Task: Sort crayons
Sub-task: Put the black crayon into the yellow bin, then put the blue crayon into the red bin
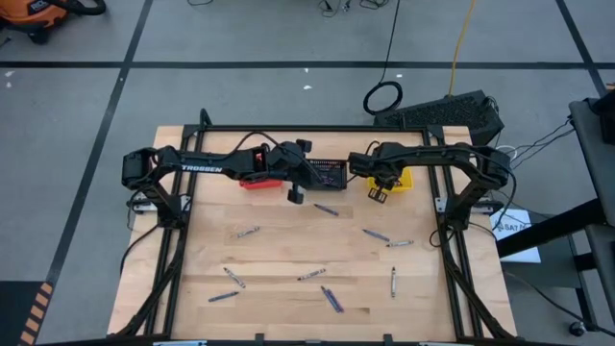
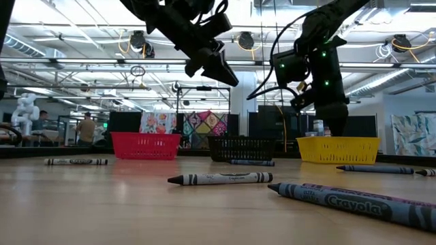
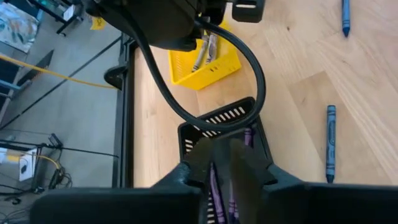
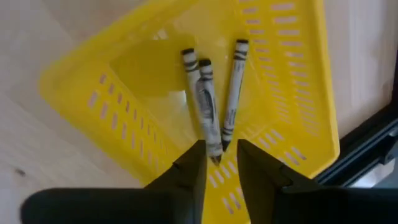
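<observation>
- The red basket stands at the far left of the basket row, partly under the left arm.
- The left gripper hangs over the black basket; its fingers stand slightly apart and pinch nothing. Purple crayons lie in that basket below them.
- Loose crayons lie scattered on the table, in front of the baskets, well apart from both grippers.
- The right gripper hangs over the yellow basket; its fingers are slightly spread and empty. Three grey crayons lie on the basket floor beneath them.
</observation>
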Available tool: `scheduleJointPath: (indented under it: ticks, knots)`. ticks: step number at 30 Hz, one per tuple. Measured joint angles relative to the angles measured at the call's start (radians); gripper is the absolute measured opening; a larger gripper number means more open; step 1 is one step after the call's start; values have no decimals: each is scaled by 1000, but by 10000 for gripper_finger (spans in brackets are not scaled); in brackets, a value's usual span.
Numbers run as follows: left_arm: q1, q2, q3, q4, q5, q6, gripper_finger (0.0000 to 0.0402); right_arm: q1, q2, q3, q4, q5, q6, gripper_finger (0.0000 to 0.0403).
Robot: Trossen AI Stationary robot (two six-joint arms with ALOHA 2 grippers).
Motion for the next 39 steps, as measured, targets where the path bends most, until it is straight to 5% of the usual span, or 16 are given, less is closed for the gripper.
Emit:
scheduleJointPath:
  ticks: [6,14,25,39]
  knots:
    - [-6,0,0,4,3,-7,96,0,0,0,-11,0,1,107]
    - [-40,0,0,-23,7,-131,100,0,-12,0,-37,-1,60,116]
    - [-62,1,0,-175,36,-88,100,0,-190,0,-75,-4,170,116]
    - [-120,56,1,115,65,-185,100,1,-382,0,-55,-108,196,116]
